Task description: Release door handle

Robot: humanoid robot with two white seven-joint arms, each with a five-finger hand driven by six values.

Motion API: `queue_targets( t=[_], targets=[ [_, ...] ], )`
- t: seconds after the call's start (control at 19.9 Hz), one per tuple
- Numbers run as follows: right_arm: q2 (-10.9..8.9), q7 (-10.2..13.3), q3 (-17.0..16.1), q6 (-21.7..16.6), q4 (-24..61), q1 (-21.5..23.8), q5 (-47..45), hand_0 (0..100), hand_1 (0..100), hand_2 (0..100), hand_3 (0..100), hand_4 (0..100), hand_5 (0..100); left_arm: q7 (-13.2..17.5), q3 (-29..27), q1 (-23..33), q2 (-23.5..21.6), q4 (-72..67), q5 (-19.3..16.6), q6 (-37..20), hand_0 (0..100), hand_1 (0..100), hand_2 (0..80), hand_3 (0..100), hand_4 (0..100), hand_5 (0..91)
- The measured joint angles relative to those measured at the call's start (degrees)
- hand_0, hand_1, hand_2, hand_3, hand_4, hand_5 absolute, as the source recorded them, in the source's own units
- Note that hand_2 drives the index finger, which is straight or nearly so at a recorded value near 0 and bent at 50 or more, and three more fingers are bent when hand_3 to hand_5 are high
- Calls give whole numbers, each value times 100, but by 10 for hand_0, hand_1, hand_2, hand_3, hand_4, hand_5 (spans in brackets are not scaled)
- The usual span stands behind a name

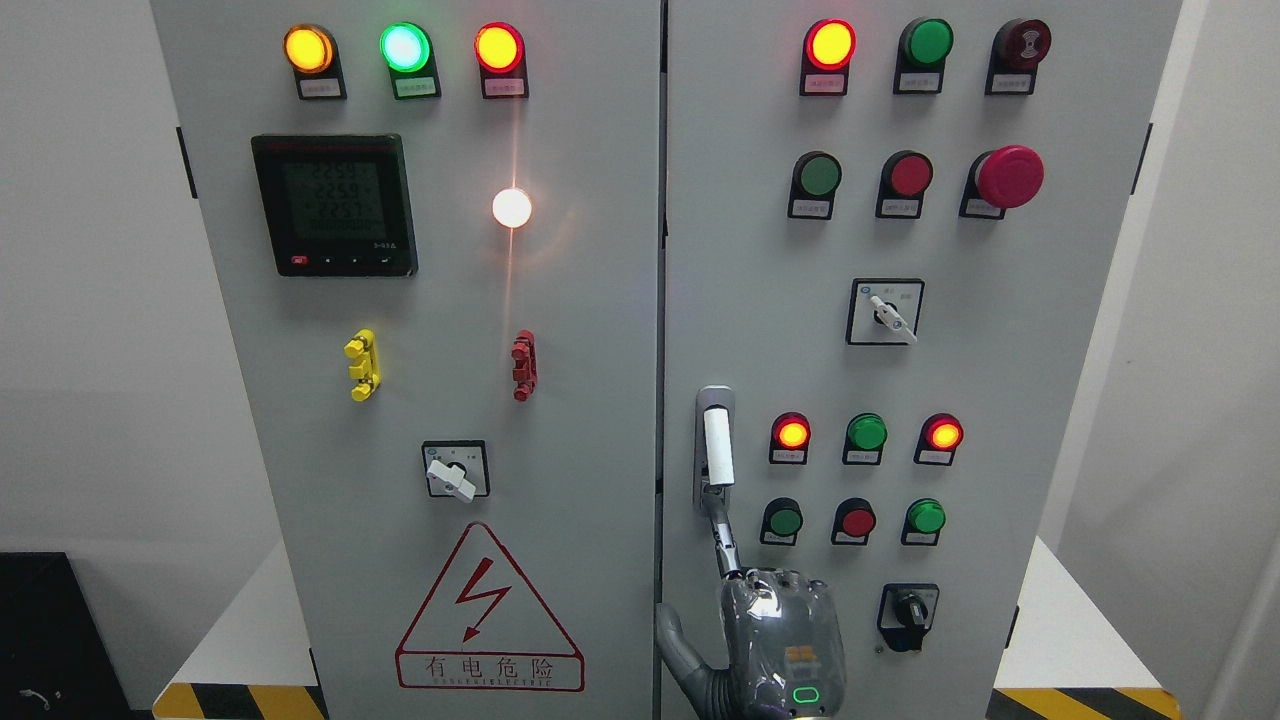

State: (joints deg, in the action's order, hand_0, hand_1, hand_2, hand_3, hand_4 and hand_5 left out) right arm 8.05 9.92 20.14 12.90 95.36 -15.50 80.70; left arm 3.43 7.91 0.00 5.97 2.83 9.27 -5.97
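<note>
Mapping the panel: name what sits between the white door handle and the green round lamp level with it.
A lit red round lamp, seen in the head view.

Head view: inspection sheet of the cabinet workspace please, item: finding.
Surface: grey two-door electrical cabinet, both doors look shut.
Job's things: door handle on the right door's left edge, upright, white grip.
Clutter: nothing seen.
Grippers: one hand below the handle, a finger stretched up to the handle's lower end; no wrapped grasp visible. It is the right arm. No other hand in view.
Cables: nothing seen.
Surroundings: lit indicator lamps along the top, digital meter on the left door, red mushroom stop button on the right door, rotary switches, high-voltage warning triangle, white base with yellow-black hazard stripes, white walls.
</note>
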Motion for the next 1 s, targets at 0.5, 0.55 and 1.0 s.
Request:
queue_targets(
  t=[0.5,0.55,1.0],
  targets=[
    [3,21,-3,-5,-56,13,-2,417,305,0,1000,1000,1000,0,0,0,-1,0,-1,0,120,556,0,0,0,0],
    [3,22,-3,-5,-55,13,-2,417,305,0,1000,1000,1000,0,0,0,-1,0,-1,0,120,556,0,0,0,0],
    [3,27,-5,-6,-60,13,-2,416,305,0,1000,1000,1000,0,0,0,0,0,0,0,120,556,0,0,0,0]
  ],
)
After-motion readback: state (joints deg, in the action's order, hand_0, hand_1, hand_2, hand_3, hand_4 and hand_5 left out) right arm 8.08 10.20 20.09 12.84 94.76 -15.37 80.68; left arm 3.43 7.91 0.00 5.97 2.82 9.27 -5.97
